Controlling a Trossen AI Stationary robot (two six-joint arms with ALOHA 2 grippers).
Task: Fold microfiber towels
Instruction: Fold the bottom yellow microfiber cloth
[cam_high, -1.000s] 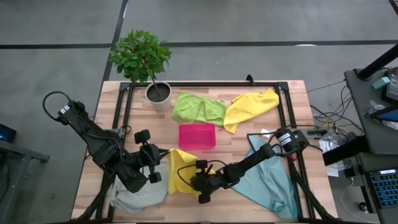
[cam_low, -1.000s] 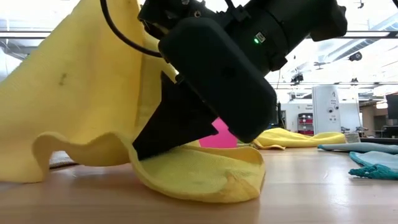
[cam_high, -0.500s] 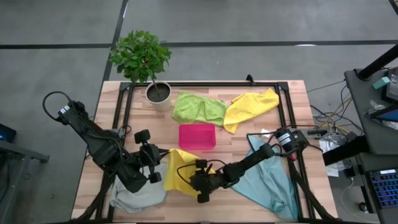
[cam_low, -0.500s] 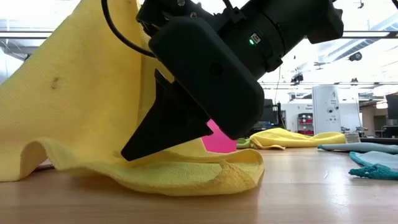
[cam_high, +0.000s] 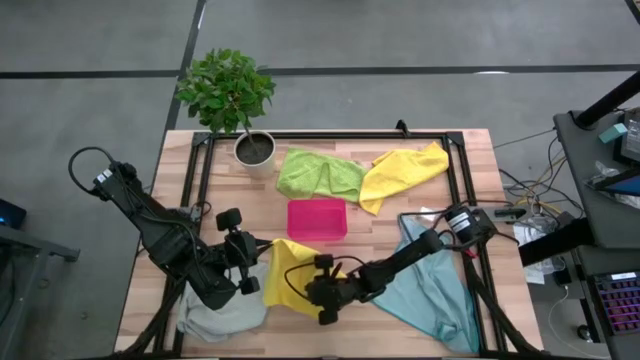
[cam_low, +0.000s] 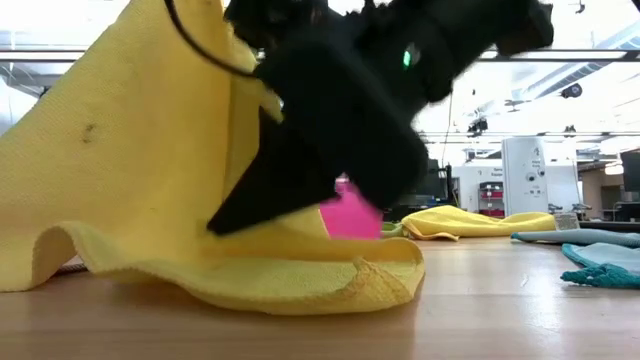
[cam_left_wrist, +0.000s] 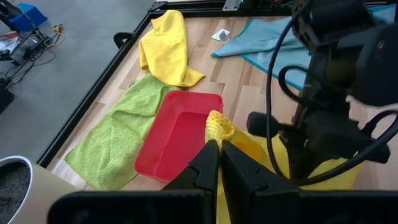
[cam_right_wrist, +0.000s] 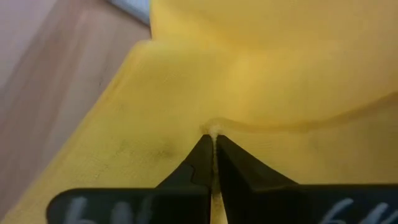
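Observation:
A yellow microfiber towel (cam_high: 285, 275) stands half raised near the table's front middle, and both grippers are shut on it. My left gripper (cam_left_wrist: 219, 144) holds its far corner up above the table. My right gripper (cam_right_wrist: 213, 138) reaches in from the right and is shut on the towel's lower spread. The low view shows the cloth (cam_low: 120, 160) sloping up and left out of the picture, with its lower edge folded on the wood. A grey towel (cam_high: 220, 320) lies at the front left and a teal one (cam_high: 435, 290) at the front right. A lime green towel (cam_high: 318, 172) and a second yellow one (cam_high: 405, 170) lie at the back. My left gripper pinches the yellow towel's raised corner (cam_left_wrist: 219, 124) between its two fingers; a small bunch of cloth sticks out past the tips. The corner is lifted clear. The rest of the towel slopes down from it to the table. My right gripper pinches a small pucker of the towel's face (cam_right_wrist: 213, 129) between its fingertips. The fingers (cam_low: 225, 215) slant down from the table's right side. Whether one layer or several is caught I cannot tell. Just below the tips the towel's folded lower edge (cam_low: 300, 285) rests on the table.
A pink tray (cam_high: 317, 219) sits just beyond the raised towel. A potted plant (cam_high: 255, 150) stands at the back left. A black frame (cam_high: 330, 135) runs around the working area. Bare wood shows at the table's front middle (cam_high: 320, 335).
The yellow towel's near edge, humped up off the table a second ago, has sunk flatter onto the wood. My right gripper's fingers have shifted a little on the cloth. The left gripper still holds the corner up in the same place.

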